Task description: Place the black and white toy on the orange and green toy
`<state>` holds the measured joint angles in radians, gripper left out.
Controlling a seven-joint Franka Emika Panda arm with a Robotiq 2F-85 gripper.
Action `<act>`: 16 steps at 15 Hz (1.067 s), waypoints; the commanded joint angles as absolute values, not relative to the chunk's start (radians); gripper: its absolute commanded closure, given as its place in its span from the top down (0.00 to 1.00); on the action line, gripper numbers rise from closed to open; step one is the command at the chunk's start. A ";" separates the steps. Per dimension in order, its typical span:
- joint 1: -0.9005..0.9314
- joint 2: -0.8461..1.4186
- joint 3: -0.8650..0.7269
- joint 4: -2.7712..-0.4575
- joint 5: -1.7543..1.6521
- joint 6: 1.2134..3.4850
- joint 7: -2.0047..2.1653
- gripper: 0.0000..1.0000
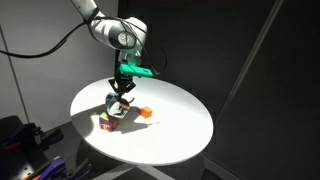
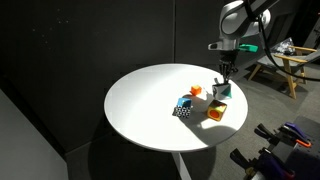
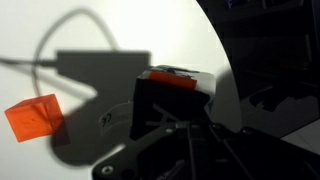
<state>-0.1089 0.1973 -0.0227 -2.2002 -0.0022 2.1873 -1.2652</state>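
**Patterned block being carried to orange and green cube for stacking**

The gripper (image 2: pixel 222 88) is being held over the round white table (image 2: pixel 140 105). Its fingers are apparently being pressed against the black and white toy (image 3: pixel 168 108), which is being shown as a dark block between them in the wrist view, though the contact itself is not being shown clearly. The orange and green toy (image 2: pixel 217 113) is being seen just below the gripper in an exterior view. The carrying step is judged to be in hand. Next, the block is to be centred over the cube, lowered until touching, then released. A tiny orange cube (image 3: pixel 33 117) and a blue-and-white cube (image 2: pixel 184 103) are being left aside.
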 commanded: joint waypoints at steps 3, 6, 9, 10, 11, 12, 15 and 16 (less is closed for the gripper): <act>-0.136 0.243 -0.034 -2.116 0.037 2.114 -1.263 0.02; -0.149 0.270 -0.040 -2.087 0.040 2.099 -1.257 0.02; -0.163 0.298 -0.043 -2.062 0.045 2.088 -1.249 0.02; -0.167 0.307 -0.044 -2.057 0.047 2.087 -1.244 0.02; -0.171 0.317 -0.044 -2.050 0.048 2.085 -1.242 0.02; -0.175 0.327 -0.045 -2.043 0.048 2.084 -1.240 0.02; -0.186 0.355 -0.047 -2.024 0.046 2.078 -1.228 0.02; -0.189 0.364 -0.048 -2.018 0.046 2.076 -1.224 0.02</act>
<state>-0.1764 0.3318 -0.0477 -2.0676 0.0295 2.1167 -1.2447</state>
